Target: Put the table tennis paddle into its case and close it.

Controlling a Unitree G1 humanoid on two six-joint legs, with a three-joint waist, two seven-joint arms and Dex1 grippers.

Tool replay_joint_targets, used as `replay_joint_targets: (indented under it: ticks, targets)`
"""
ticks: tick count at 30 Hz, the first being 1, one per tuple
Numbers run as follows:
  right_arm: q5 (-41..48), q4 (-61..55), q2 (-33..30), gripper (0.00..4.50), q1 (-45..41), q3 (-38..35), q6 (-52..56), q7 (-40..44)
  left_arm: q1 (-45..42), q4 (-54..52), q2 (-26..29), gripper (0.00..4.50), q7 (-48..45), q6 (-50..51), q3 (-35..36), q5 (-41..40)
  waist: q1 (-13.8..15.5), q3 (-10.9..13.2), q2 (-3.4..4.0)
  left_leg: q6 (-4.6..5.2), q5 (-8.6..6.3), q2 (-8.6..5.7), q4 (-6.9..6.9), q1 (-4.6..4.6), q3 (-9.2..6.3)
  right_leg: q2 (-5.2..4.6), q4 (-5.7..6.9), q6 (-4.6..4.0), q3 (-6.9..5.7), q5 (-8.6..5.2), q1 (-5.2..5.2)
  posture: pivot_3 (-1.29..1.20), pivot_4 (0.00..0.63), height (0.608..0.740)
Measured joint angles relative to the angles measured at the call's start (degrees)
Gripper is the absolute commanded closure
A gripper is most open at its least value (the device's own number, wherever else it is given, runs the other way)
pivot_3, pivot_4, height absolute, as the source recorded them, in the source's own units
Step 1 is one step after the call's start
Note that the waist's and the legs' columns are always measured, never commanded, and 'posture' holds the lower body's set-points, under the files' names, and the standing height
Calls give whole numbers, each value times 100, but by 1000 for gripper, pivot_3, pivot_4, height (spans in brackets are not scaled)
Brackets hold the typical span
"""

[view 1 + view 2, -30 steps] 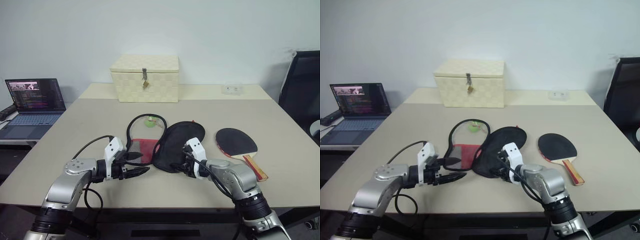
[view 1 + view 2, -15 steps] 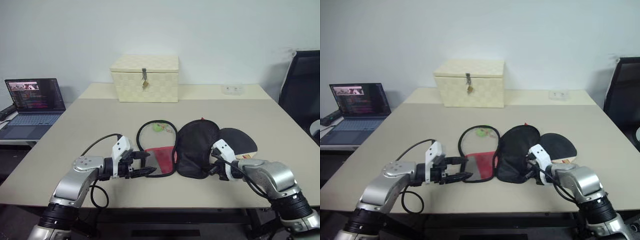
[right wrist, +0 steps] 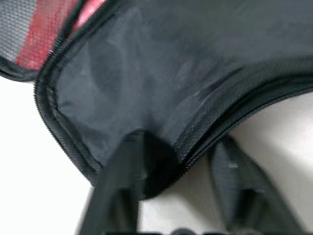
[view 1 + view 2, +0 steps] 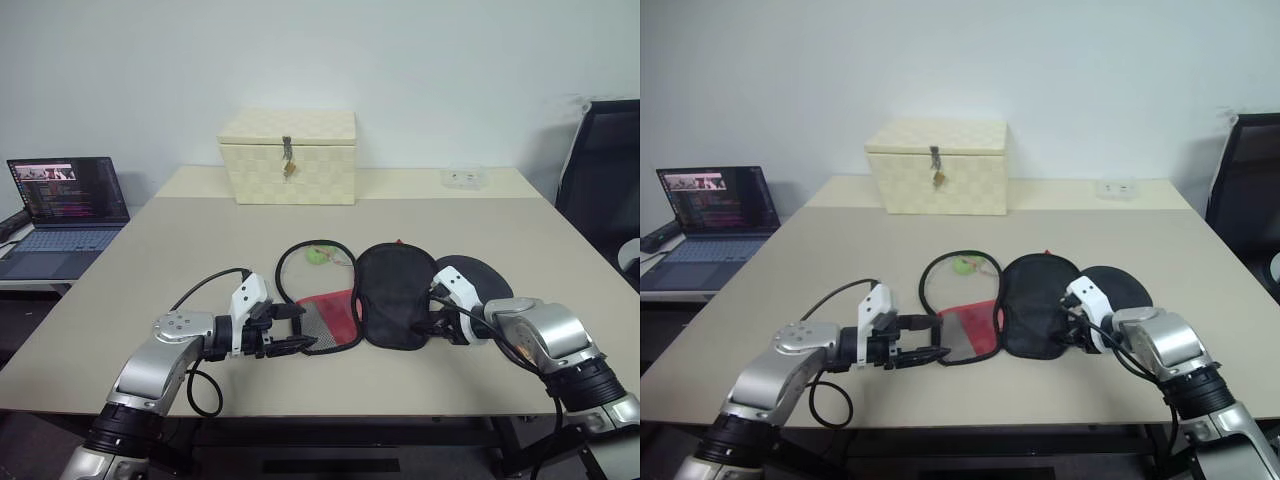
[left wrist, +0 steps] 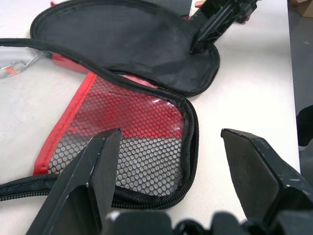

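The case lies unzipped and spread flat at mid-table: its red-and-grey mesh half (image 4: 328,316) is on the left and its black flap (image 4: 394,296) on the right, with a green tag (image 4: 318,256) at the far rim. The flap overlaps the paddle (image 4: 482,281); part of its black face shows, and my right arm hides the handle. My left gripper (image 4: 295,328) is open at the mesh half's near edge, with nothing between its fingers (image 5: 98,166). My right gripper (image 4: 438,322) is open and straddles the flap's right edge (image 3: 161,122).
A cream woven box (image 4: 288,157) with a latch stands at the back of the beige table (image 4: 190,240). An open laptop (image 4: 65,200) sits on a side desk at left. A black chair (image 4: 605,180) stands at right. A small white item (image 4: 463,177) lies at the far right.
My right gripper dragged the black flap rightward onto the paddle, shifting the whole case right, and its fingers have since parted. My left gripper followed slightly to the right, still open.
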Motion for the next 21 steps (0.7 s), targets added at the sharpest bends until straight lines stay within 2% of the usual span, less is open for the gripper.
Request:
replay_joint_targets:
  ticks: [4,10,15,21]
  targets:
    - [3,-120,-423,35,4,-200,25,100,10,1,-3,942,2,-82,-2,19,4,2,2,0,0,-1,0,-1,0,-1,0,0,-1,0,0,0,150,740]
    - [-150,0,-1124,35,282,-985,-148,-41,20,68,-52,942,5,-185,-15,86,9,2,2,0,0,0,1,-2,3,-1,-2,0,0,0,1,0,150,740]
    - [-298,139,-1105,35,806,-1277,-234,-468,-51,242,-152,942,-22,-221,-139,112,-8,3,3,0,0,1,2,-1,8,0,2,0,4,0,-1,0,150,740]
    - [-422,142,-780,35,1162,-1606,-242,-1002,-451,266,-179,942,-213,-174,-174,39,-3,2,3,0,0,0,4,-2,8,3,3,1,3,0,0,0,150,740]
